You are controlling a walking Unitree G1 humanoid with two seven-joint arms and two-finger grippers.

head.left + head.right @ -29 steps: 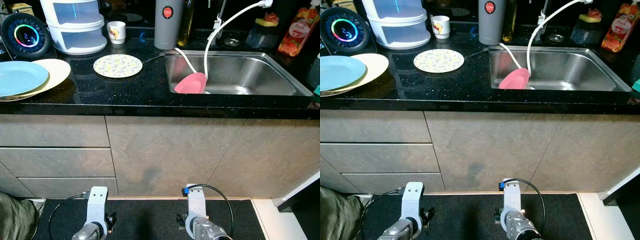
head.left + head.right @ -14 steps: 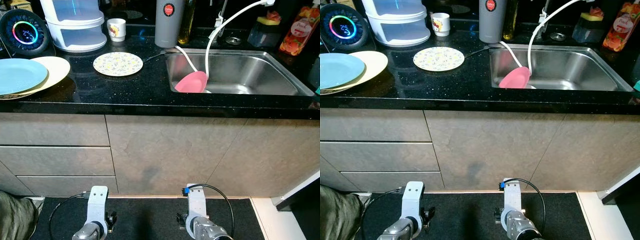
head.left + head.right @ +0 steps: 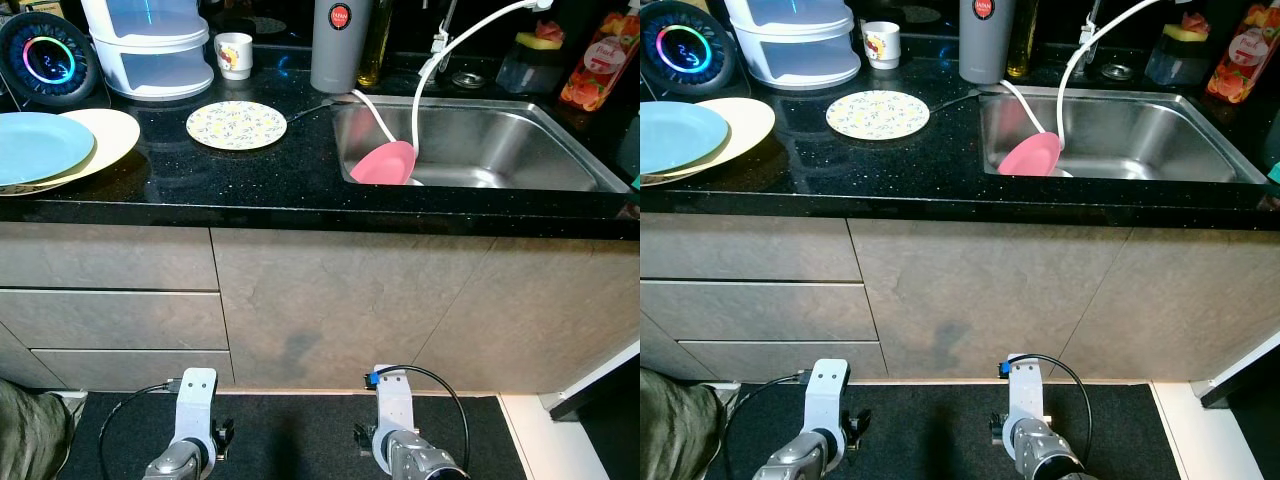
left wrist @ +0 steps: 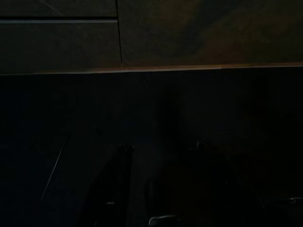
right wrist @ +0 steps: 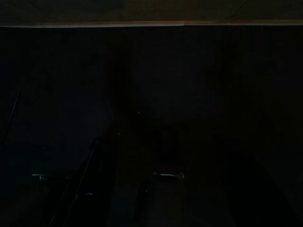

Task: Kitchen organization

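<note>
Black speckled tabletop [image 3: 300, 175]; pale blue plate [image 3: 35, 146] on a cream plate [image 3: 112, 135]; a white plate [image 3: 236, 125] with small flowers — pink plate [image 3: 383, 163] in the steel sink [image 3: 520, 150]; grey-beige cabinets [image 3: 340, 300].

Both arms were cut off at the lower edge; both wrist views were too dark to show either claw's fingers clearly.

A black speckled table [image 3: 250, 180] runs across the upper frame, a steel sink [image 3: 500, 150] set into its right part. Below are grey-brown cabinet fronts [image 3: 340, 300], with drawers [image 3: 110, 290] at left. A dark mat [image 3: 290, 440] covers the floor.
</note>
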